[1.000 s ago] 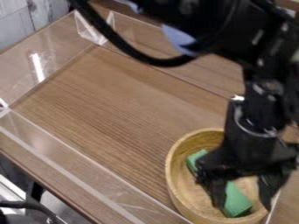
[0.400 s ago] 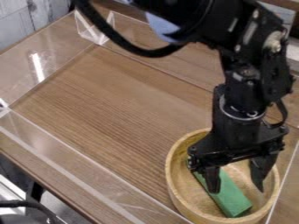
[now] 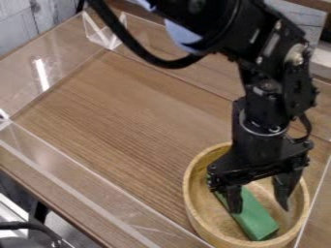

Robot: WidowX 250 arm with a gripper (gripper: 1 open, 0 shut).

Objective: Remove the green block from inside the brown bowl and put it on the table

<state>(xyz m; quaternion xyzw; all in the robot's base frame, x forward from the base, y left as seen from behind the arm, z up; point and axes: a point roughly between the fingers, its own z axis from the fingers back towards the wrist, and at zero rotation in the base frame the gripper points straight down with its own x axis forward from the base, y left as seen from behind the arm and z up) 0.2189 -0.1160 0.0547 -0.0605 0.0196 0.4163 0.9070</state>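
The brown bowl (image 3: 200, 199) sits on the table (image 3: 130, 116) near the front right corner. Inside it lies the green block (image 3: 257, 221), a bright green bar angled toward the lower right. My black gripper (image 3: 258, 193) points down into the bowl, open, with one finger (image 3: 234, 196) on the block's left and the other finger on its right. The block's upper end is partly hidden behind the fingers. I cannot tell whether the fingers touch the block.
Low clear acrylic walls (image 3: 58, 145) border the tabletop on the left and front. The black arm (image 3: 226, 39) reaches in from the upper right. A wide stretch of bare wood lies left of the bowl.
The gripper has risen slightly within the bowl, and its fingers now straddle the green block. The jaws stay open.
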